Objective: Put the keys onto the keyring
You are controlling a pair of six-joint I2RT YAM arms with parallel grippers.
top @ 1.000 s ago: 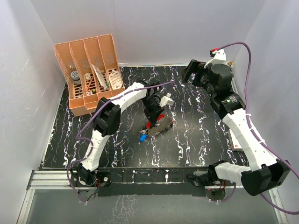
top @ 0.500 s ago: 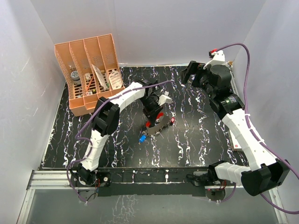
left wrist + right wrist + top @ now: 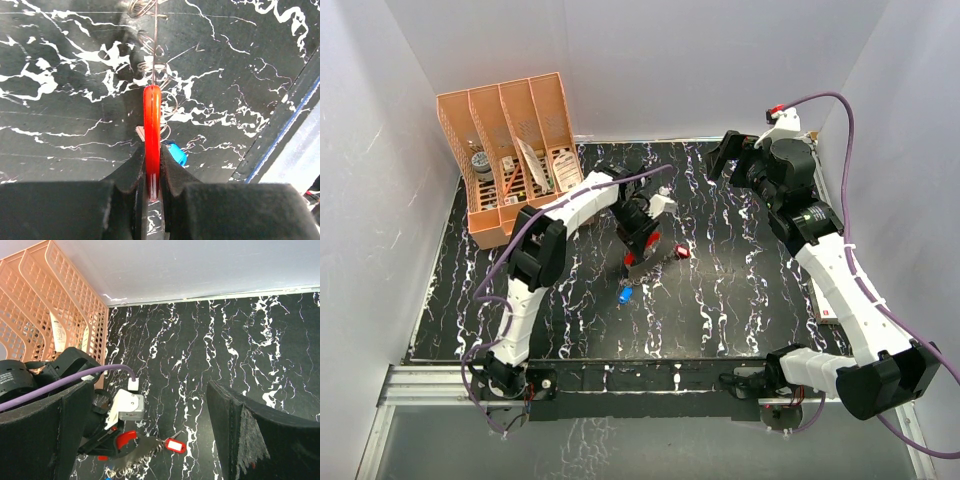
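Note:
The keyring (image 3: 647, 262) is an oval loop, part red strip (image 3: 651, 243), part grey band. My left gripper (image 3: 638, 243) is shut on the red strip (image 3: 152, 125), seen edge-on between its black fingers (image 3: 131, 172) in the left wrist view. The red key (image 3: 682, 252) sits at the band's right end, and whether it is threaded on I cannot tell. The blue key (image 3: 623, 296) lies loose on the table just in front of the ring, and it peeks out beside my left fingers (image 3: 177, 153). My right gripper (image 3: 730, 160) hangs open at the back right, holding nothing, and its view looks down on the red key (image 3: 175, 445).
An orange file rack (image 3: 510, 150) with papers and small items stands at the back left. A thin wire ring (image 3: 156, 70) lies on the black marbled table (image 3: 740, 290) ahead of my left fingers. A small red-and-white object (image 3: 823, 312) sits at the table's right edge.
My left gripper has carried the keyring a little left and back, and the red key came along with it. The blue key stayed put. The right arm has not moved.

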